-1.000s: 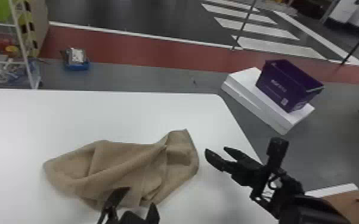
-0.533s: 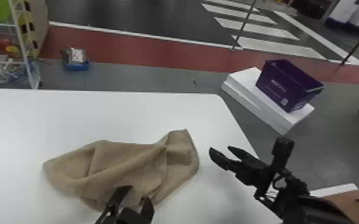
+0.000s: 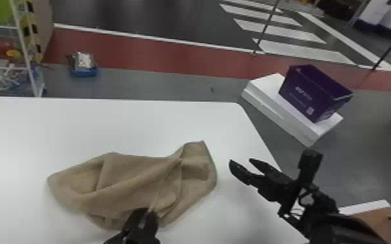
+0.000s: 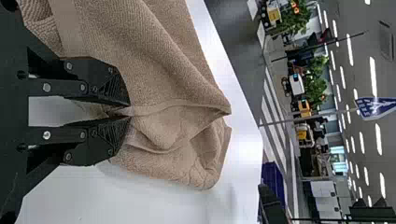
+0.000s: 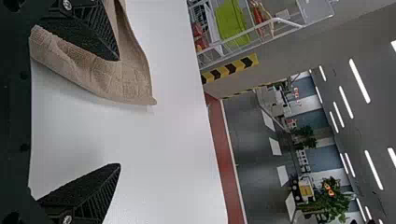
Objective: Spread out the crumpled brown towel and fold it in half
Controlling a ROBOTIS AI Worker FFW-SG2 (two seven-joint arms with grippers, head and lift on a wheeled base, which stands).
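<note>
1. Pinching with the left gripper (image 3: pixel 146 211), down low in the middle of the head view. Tips squeezed close together on a fold of the brown towel (image 3: pixel 133 181), at its near side. In the left wrist view, coming out from between the tips of the left gripper (image 4: pixel 130 111): a raised ridge of cloth.
2. Holding nothing with the right gripper (image 3: pixel 240 160). Fingers spread wide, with a big gap between. Near the table's right edge, just beside the towel, on its right.
3. Lying on top of the white table (image 3: pixel 74 126), all rumpled: the same towel. Stretched out from left to right, with bumpy folds across the middle. Round at the left end, with a corner at the right end poking away from the robot.
4. Down on the gray floor (image 3: pixel 159 86), past the table's far right corner: white slabs (image 3: pixel 269 107) in a stack, with a purple box (image 3: pixel 311 91) sitting on top.
5. Past the table's far side, toward the left: a blue bin (image 3: pixel 84 72), and near it a white rack (image 3: pixel 26 58) full of stuff.
6. Farther off: a red strip (image 3: pixel 139 55) on the ground, then a dark road with fat white stripes (image 3: pixel 285 32).
</note>
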